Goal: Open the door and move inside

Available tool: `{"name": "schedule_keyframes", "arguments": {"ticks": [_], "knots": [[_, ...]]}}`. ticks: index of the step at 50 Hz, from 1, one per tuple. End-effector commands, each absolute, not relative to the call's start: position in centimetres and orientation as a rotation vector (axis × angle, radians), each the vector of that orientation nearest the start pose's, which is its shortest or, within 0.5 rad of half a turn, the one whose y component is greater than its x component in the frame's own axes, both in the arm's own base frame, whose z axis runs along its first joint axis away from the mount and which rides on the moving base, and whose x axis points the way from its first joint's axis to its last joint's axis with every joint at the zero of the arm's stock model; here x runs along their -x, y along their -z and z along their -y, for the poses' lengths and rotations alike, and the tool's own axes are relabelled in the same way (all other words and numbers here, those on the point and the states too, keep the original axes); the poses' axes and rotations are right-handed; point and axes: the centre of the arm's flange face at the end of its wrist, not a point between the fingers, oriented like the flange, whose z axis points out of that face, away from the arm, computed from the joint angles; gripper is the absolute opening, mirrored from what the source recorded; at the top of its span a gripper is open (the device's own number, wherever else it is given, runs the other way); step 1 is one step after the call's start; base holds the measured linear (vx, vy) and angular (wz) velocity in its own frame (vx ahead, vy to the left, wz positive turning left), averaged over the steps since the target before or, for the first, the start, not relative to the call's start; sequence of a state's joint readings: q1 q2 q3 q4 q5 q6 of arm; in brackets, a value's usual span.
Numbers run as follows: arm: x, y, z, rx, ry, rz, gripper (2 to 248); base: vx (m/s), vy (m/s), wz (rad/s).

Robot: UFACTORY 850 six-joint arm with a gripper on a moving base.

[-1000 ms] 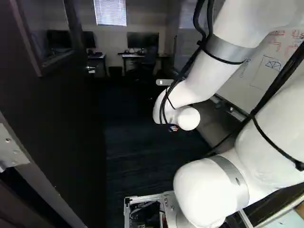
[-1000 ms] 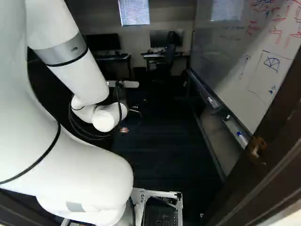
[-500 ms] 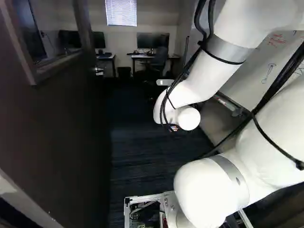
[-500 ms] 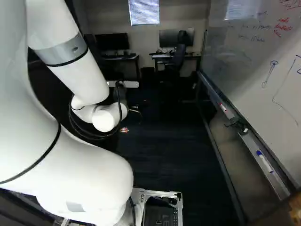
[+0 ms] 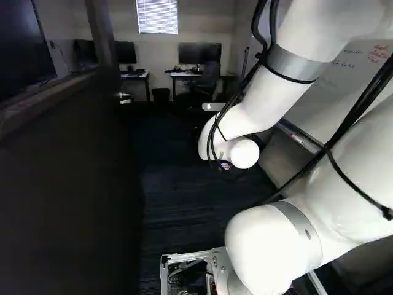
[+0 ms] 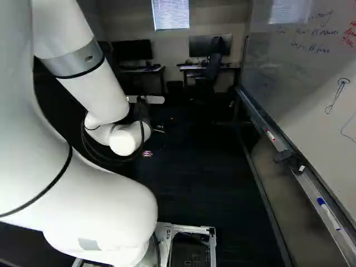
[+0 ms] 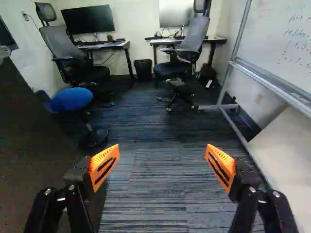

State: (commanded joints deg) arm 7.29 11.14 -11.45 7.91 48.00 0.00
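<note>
The dark door (image 5: 67,190) stands open along the left side of the left base view, with its metal handle (image 5: 124,98) near the far edge. In the right base view my gripper (image 6: 147,153) is mostly hidden behind the white wrist; only a small coloured bit shows. In the wrist view the gripper (image 7: 162,155) is open, its orange pads wide apart with only carpet beyond them. The door (image 7: 29,150) is beside the gripper there, not touching the pads. Its handle (image 7: 5,52) shows at the door's upper edge.
Carpet (image 7: 150,184) runs ahead into the room. A whiteboard (image 6: 311,72) with a tray (image 6: 306,181) lines the right side. Farther off are a blue stool (image 7: 72,99), office chairs (image 7: 180,51), desks with monitors (image 7: 87,22) and a bin (image 7: 143,69).
The base has moved forward into the room and turned slightly left. The doorway frame has left the base views, and the whiteboard is closer. The arm holds its pose over the base.
</note>
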Motion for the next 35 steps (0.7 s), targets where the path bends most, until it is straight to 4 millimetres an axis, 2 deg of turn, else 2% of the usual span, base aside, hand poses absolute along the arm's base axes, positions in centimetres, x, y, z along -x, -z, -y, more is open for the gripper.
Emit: {"name": "schedule_keyframes", "arguments": {"ticks": [35], "knots": [[-30.97,-38.08,-3.03,2.532,1.786,-0.048,247,0.198,0.007,0.011]]}}
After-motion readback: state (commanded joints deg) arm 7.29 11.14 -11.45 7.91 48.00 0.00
